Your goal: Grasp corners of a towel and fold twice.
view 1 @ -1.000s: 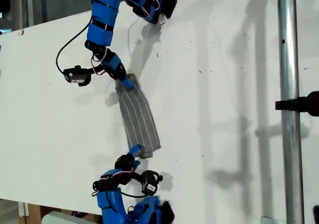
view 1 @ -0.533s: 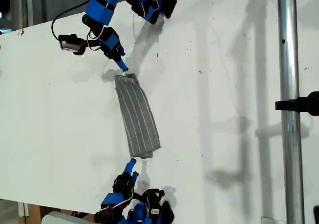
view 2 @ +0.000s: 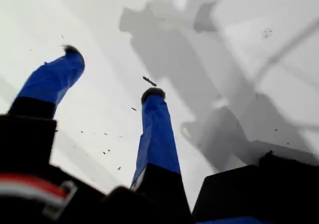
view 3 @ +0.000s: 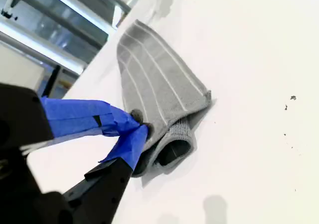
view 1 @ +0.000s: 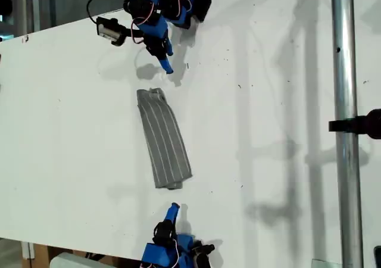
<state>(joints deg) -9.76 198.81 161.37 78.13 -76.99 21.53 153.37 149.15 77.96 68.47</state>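
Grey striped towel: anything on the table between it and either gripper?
Nothing visible. Only bare white table separates the folded grey striped towel from my second gripper, jaws closed, and from the other arm's gripper. My first gripper, jaws open, sees only table.

The exterior view looks down from overhead onto the white tabletop [view 1: 286,161], far enough to take in the whole folded towel [view 1: 164,138] with one arm beyond each of its short ends. The second wrist view rides just behind my second pincer [view 3: 135,125], close and low over the tabletop [view 3: 249,84], facing the towel [view 3: 159,79] from its rolled end; both views share that towel. The first wrist view looks along my first pincer [view 2: 110,70] at bare tabletop [view 2: 99,20] only, close up.
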